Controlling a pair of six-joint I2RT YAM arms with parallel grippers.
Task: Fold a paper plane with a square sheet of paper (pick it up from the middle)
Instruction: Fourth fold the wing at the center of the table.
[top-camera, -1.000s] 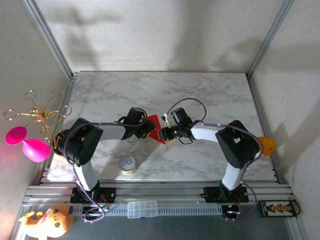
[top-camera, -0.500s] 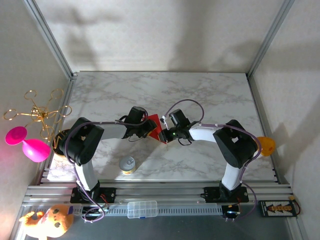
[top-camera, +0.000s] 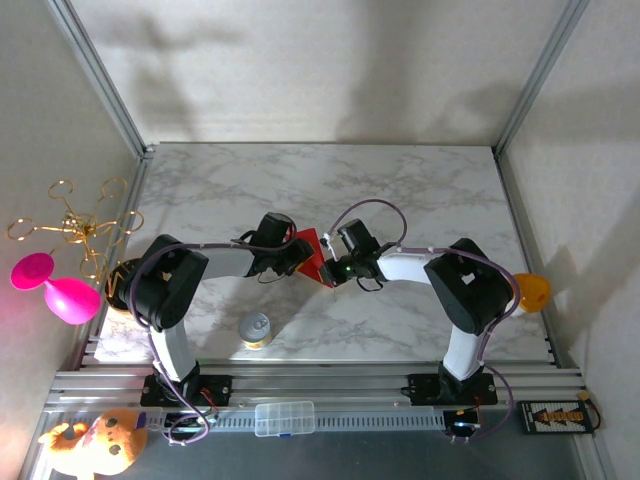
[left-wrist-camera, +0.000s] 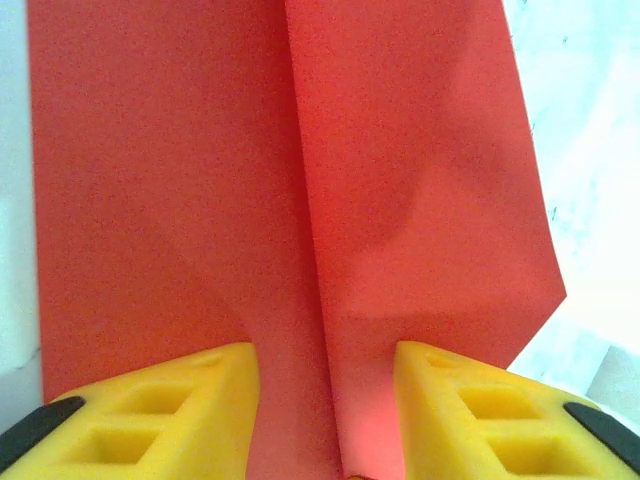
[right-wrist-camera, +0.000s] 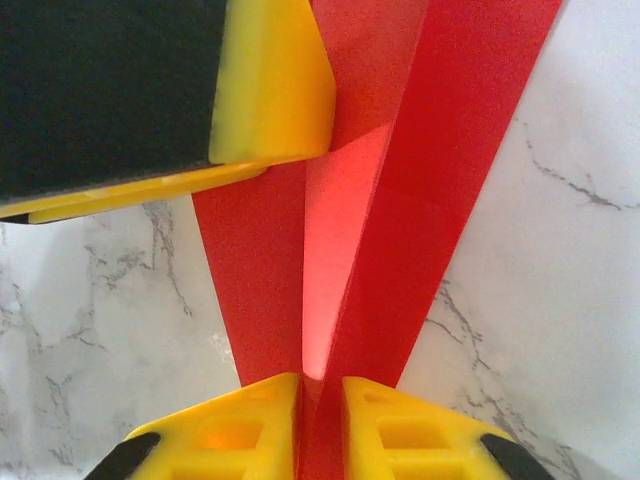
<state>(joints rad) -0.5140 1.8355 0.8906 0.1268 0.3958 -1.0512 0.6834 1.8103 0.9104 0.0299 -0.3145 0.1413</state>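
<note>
The square sheet of paper (top-camera: 312, 250) is bright red and folded, with a raised ridge along its centre, lying mid-table between both arms. In the left wrist view the paper (left-wrist-camera: 400, 150) spreads out under my left gripper (left-wrist-camera: 322, 365). Its yellow fingers stand apart on either side of the crease, resting on the paper. In the right wrist view my right gripper (right-wrist-camera: 321, 385) has its fingers pinched together on the upright ridge of the paper (right-wrist-camera: 450, 150). A left finger (right-wrist-camera: 270, 90) presses the paper's far part. From above, the left gripper (top-camera: 297, 255) and right gripper (top-camera: 328, 267) meet at the paper.
A small can (top-camera: 256, 329) stands near the front of the marble table (top-camera: 400, 190), left of centre. A pink toy (top-camera: 60, 290) and gold wire frame (top-camera: 75, 225) hang off the left edge. An orange object (top-camera: 533, 291) sits off the right edge.
My right gripper has shifted slightly down and closed its fingers onto the paper's ridge. The left gripper and the paper have stayed nearly still.
</note>
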